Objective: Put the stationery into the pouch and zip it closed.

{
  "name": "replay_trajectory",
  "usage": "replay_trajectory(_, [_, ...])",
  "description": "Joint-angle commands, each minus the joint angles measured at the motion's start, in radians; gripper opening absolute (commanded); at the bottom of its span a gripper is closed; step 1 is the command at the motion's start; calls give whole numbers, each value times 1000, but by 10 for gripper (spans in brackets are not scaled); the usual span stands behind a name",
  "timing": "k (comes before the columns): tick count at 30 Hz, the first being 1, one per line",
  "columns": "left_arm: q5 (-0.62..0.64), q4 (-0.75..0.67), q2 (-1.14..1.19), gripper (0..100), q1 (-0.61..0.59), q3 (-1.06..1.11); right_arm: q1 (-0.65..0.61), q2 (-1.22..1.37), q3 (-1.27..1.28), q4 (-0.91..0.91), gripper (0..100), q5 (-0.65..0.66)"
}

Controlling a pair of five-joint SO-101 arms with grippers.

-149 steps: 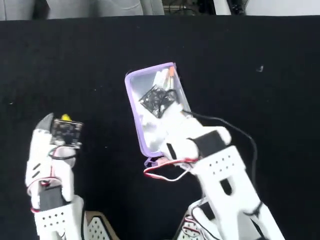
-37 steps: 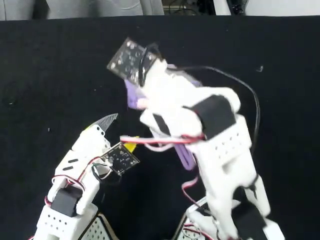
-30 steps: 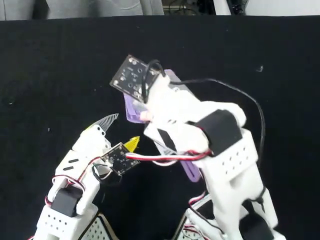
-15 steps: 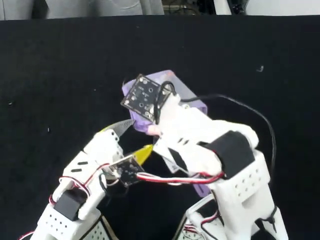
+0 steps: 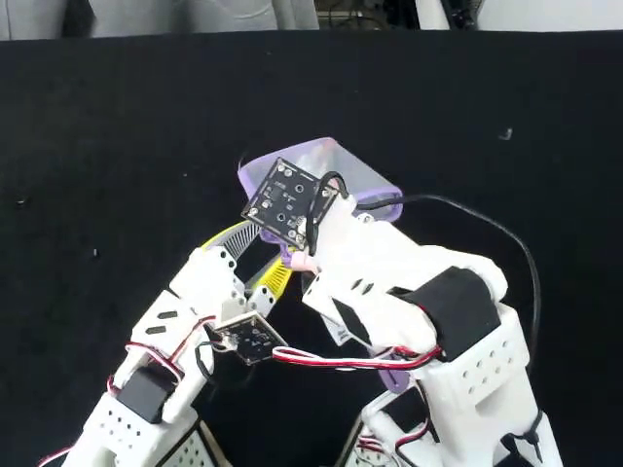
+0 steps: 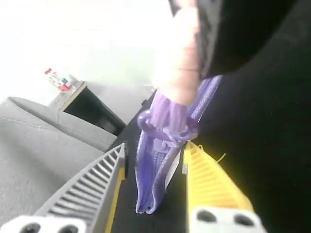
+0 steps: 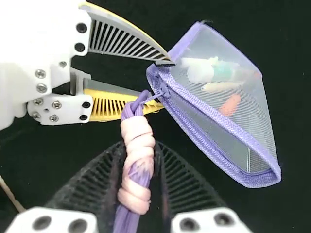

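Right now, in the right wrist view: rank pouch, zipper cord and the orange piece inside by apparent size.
1. pouch
2. zipper cord, inflated by sitting nearest the camera
3. orange piece, clearly smallest

The pouch [image 7: 228, 121] is see-through with a fine mesh grain and purple woven edging; the stationery [image 7: 201, 72] inside shows white, teal and orange, perhaps pens; the zip pull [image 7: 137, 160] is a twisted cord of purple and pale pink; the left gripper [image 6: 155, 162] has one yellow ribbed finger [image 6: 211, 187] and one pale grey [image 6: 85, 191]; the right gripper [image 7: 141, 145] has black ribbed fingers [image 7: 187, 187]; the table [image 5: 107, 107] is black.
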Motion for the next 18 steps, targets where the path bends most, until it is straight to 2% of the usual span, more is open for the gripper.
replay_trajectory(1, [-11,-23,-9,185,48,24,-23,-21,-13,31,11,-2])
replay_trajectory(8, [-11,58,-9,163,140,24,-18,-21,-47,31,11,-3])
replay_trajectory(14, [-11,71,-9,41,139,24,-17,-21,-54,31,11,-5])
replay_trajectory(18, [-11,83,-9,30,127,24,-14,-21,-68,31,11,-8])
